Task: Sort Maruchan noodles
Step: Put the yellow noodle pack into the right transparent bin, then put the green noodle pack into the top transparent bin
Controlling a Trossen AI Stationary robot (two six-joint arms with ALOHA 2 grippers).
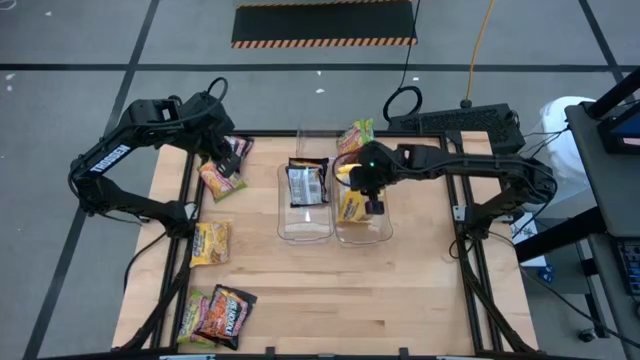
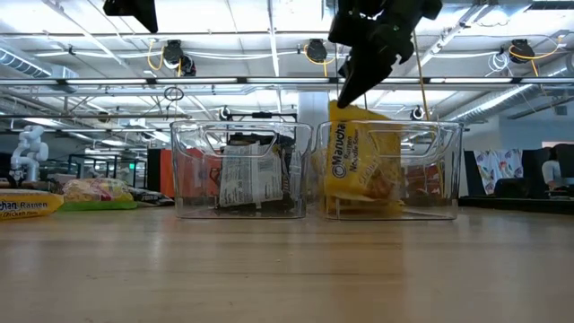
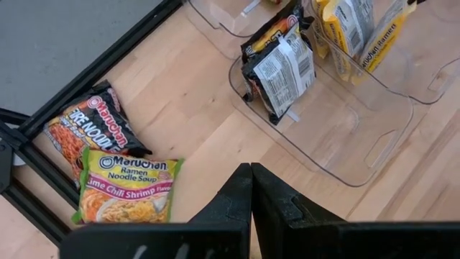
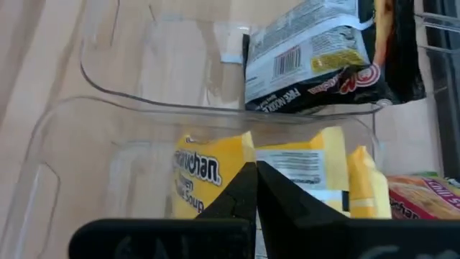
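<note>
In the low view, the yellow packet (image 2: 363, 161) in the right bin (image 2: 448, 170) is partly covered at its top by the right gripper (image 2: 345, 94), and the arm above is cut off by the top edge. The dark packets (image 2: 247, 175) in the left bin (image 2: 184, 170) show blurred print through the clear wall. A yellow packet (image 2: 20, 205) is cut off by the left edge. In the high view, packet lettering is too small to read.

My pale wooden worktop (image 1: 400, 290) stands on a grey floor (image 1: 80, 60) marked with dark lines. A black-and-orange striped mat (image 1: 323, 22) lies beyond it. Overhead, I see metal trusses (image 2: 224, 82) and bright ceiling lights (image 2: 81, 13).
</note>
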